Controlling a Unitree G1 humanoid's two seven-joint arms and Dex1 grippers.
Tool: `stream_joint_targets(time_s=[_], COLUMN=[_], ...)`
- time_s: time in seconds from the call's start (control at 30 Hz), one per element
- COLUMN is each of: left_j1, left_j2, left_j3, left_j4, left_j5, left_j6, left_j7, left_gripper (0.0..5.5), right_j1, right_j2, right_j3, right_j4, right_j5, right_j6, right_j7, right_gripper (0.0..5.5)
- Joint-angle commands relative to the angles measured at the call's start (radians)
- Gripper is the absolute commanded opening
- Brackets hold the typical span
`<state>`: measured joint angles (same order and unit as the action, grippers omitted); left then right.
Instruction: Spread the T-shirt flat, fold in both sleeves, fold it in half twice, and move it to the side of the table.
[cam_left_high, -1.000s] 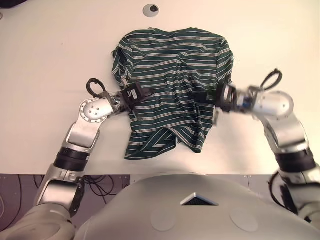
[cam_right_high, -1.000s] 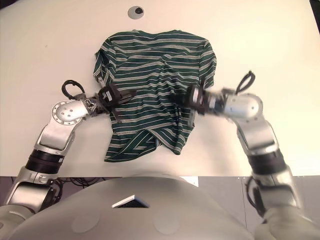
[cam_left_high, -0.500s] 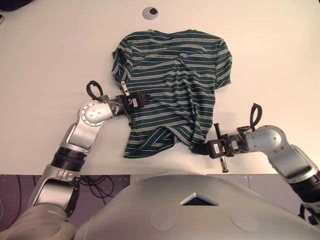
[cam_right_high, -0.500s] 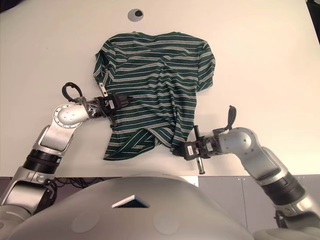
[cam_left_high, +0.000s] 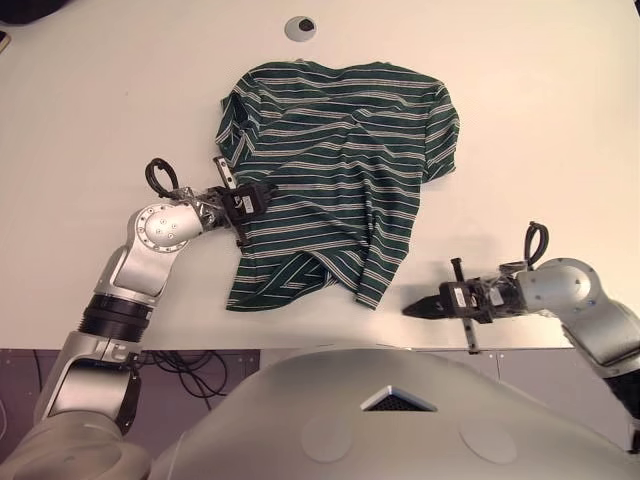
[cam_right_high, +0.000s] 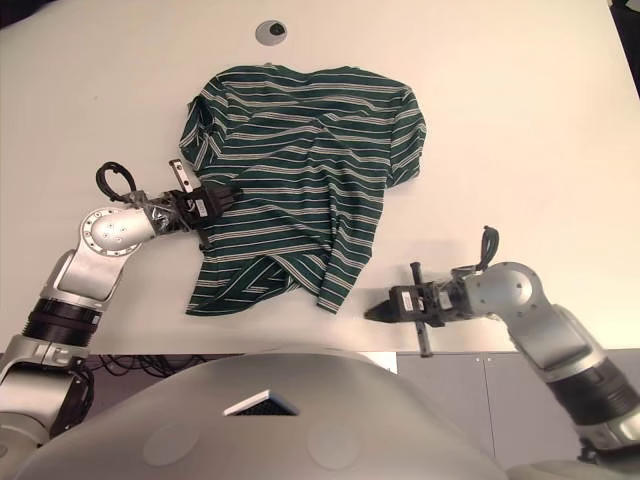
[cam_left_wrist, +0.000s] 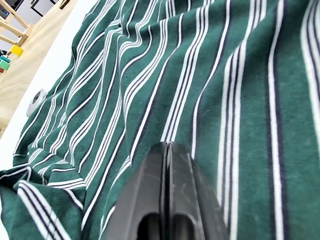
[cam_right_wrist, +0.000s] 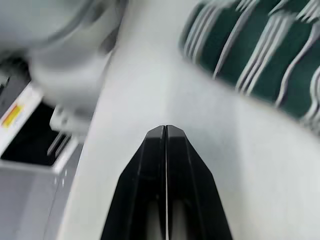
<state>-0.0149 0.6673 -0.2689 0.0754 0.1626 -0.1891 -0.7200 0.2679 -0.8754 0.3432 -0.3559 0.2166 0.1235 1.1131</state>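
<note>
Left pincer (cam_left_high: 267, 191) closed, fingers pressed together, tip resting on the shirt's (cam_left_high: 340, 150) left edge. Can't tell if fabric is pinched. Shirt lies rumpled on the surface (cam_left_high: 520, 120), bottom hem folded over, just ahead of both pincers. Right pincer (cam_left_high: 408, 311) closed, holding nothing, over bare surface, shirt's lower corner near its tip, not touching.

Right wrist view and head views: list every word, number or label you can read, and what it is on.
Yellow and red sticker on the grey unit below the white table: blurred, unreadable.
Small white tags on the black left gripper and right gripper: too small to read.
Green white-striped T-shirt: no print visible.
Nothing is legible.
</note>
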Motion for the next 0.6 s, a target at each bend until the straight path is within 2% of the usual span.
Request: stream_joint_targets(time_s=[0.03, 0.17, 0.3, 0.4, 0.5, 0.6], left_j1=[0.015, 0.01, 0.021, 0.037, 0.04, 0.042], left_j2=[-0.007, -0.035, -0.046, -0.046, -0.034, -0.016], left_j3=[-0.016, -0.037, -0.044, -0.042, -0.042, -0.036], left_j4=[0.021, 0.021, 0.004, -0.019, -0.029, -0.031], left_j5=[0.008, 0.01, 0.01, 0.01, 0.023, 0.051], left_j6=[0.0, 0.003, 0.012, 0.023, 0.033, 0.039], left_j7=[-0.01, -0.011, -0.012, -0.01, -0.011, 0.003], left_gripper=[0.03, 0.03, 0.03, 0.03, 0.03, 0.03], right_j1=[-0.122, -0.173, -0.217, -0.237, -0.157, -0.079], right_j2=[0.114, 0.214, 0.244, 0.238, 0.13, -0.034], right_j3=[-0.057, 0.027, 0.077, 0.146, 0.184, 0.132], right_j4=[-0.028, 0.002, 0.044, 0.09, 0.005, -0.106], right_j5=[0.065, 0.01, -0.062, -0.223, -0.274, -0.245], right_j6=[0.044, 0.032, 0.029, 0.032, 0.03, 0.061], right_j7=[-0.083, -0.122, -0.148, -0.199, -0.14, -0.05], right_gripper=[0.0, 0.0, 0.0, 0.0, 0.0, 0.0])
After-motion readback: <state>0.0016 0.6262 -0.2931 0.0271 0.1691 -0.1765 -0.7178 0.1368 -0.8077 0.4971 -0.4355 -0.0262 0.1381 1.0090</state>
